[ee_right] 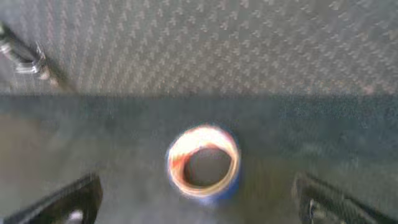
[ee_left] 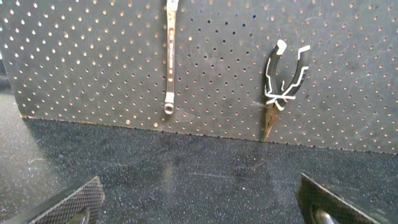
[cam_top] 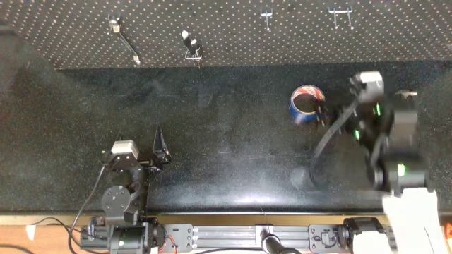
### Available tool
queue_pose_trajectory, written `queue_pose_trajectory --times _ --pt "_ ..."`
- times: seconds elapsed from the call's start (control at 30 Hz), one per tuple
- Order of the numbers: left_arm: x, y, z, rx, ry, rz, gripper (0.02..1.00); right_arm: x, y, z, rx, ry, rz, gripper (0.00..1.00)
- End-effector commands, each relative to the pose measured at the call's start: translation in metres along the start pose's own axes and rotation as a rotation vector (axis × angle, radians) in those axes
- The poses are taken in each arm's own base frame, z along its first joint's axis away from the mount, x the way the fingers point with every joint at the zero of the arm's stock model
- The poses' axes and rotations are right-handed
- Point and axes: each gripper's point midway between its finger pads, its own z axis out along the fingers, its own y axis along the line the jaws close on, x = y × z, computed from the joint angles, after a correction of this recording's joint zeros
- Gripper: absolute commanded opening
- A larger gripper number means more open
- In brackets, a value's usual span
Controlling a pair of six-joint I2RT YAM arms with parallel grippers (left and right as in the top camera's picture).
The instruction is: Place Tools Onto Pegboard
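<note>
— Tape [cam_top: 307, 104], where?
— Lying on the mat [cam_top: 226, 141], near the right gripper [ee_right: 199, 210]: fingers spread wide, empty.
— Left gripper [ee_left: 202, 211]?
— Likewise wide, empty, facing wrench [ee_left: 170, 56] and pliers [ee_left: 283, 87] hanging on the pegboard [ee_left: 93, 62].

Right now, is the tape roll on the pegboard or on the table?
On the table: the tape roll lies on its black surface below the pegboard, touching no hook, before the open right hand.

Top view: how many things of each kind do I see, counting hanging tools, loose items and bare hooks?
Silver metal wrench, hanging: 1
Black-handled pliers, hanging: 1
Blue roll of tape, lying loose: 1
Bare metal hooks: 2
Hammer, lying loose: 1
Total: 6
</note>
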Motion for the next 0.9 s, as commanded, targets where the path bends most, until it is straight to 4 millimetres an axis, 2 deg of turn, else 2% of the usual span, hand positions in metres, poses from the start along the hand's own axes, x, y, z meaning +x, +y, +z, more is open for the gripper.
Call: queue_pose_trajectory --times 0.03,0.1,0.17,0.27,0.43,0.6,0.8,0.9 --pt "0.001 -0.001 0.000 0.010 0.000 0.011 0.996 -0.019 0.014 0.026 0.024 0.318 0.045 0.998" --pt "0.001 -0.001 0.000 0.010 0.001 0.010 0.996 -0.005 0.009 0.039 0.079 0.498 0.050 0.998" --pt "0.001 -0.001 0.000 0.010 0.001 0.011 0.996 0.008 0.009 0.053 0.100 0.606 0.021 0.998" --pt "0.001 -0.001 0.000 0.010 0.000 0.011 0.996 0.026 0.022 0.081 0.071 0.697 -0.035 0.998" --pt "0.001 -0.001 0.000 0.010 0.001 0.011 0.996 0.057 0.026 0.111 0.072 0.813 -0.057 0.998" --pt "0.001 -0.001 0.000 0.010 0.001 0.011 0.993 0.080 0.014 0.126 0.116 0.887 -0.063 1.000" --pt "0.001 -0.001 0.000 0.010 0.001 0.010 0.996 0.095 0.011 0.143 0.176 0.914 -0.137 0.998" --pt "0.001 -0.001 0.000 0.010 0.000 0.011 0.996 0.106 0.007 0.149 0.187 0.949 -0.139 0.877"
